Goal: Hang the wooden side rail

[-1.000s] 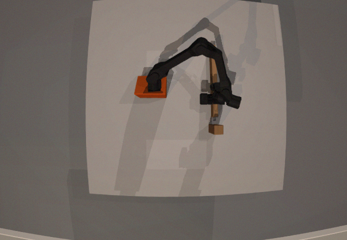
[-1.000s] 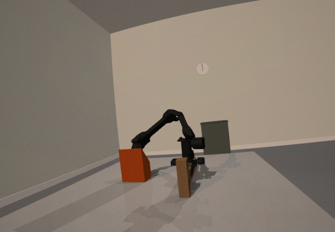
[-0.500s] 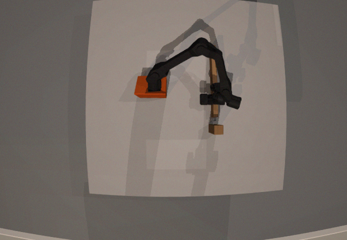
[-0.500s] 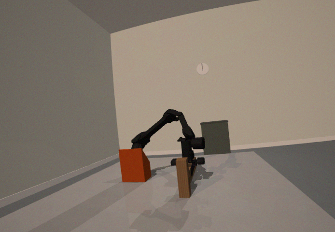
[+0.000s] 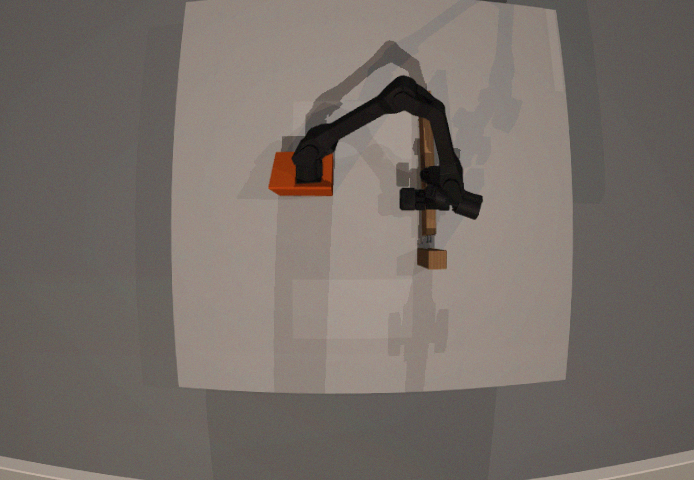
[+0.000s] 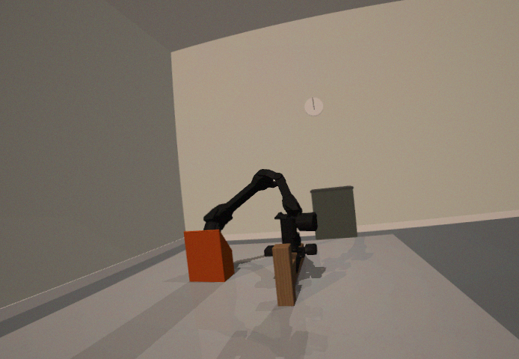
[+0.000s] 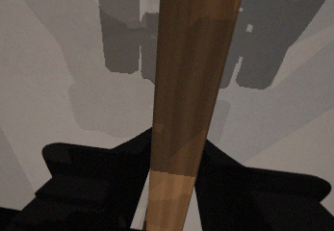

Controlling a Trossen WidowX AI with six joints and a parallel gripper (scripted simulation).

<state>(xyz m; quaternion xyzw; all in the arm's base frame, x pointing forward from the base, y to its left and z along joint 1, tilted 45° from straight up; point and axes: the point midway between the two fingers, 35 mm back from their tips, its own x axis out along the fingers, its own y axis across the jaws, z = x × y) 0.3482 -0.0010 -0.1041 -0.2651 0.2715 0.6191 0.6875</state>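
The wooden side rail [image 5: 429,220] [image 7: 186,87] runs lengthwise from under the arm toward the post. My gripper [image 5: 428,199] [image 7: 174,130] is shut on the rail, with one finger on each side, near its hook end. Small dark steel hooks [image 5: 429,239] stick out of that end. They show in the gap before the headboard post [image 5: 436,259] [image 6: 284,274], which stands upright on the table. The hook end appears raised off the table. The slot and pins are hidden on the post's rail-facing side. Whether the rail's far end touches the table cannot be told.
The orange block [image 5: 302,189] [image 6: 204,258] under the arm's base stands to the left of the rail. The black arm [image 5: 362,116] [image 6: 243,197] arches over from it and across the rail. Shadows fall on the pale table [image 5: 234,254] around the post.
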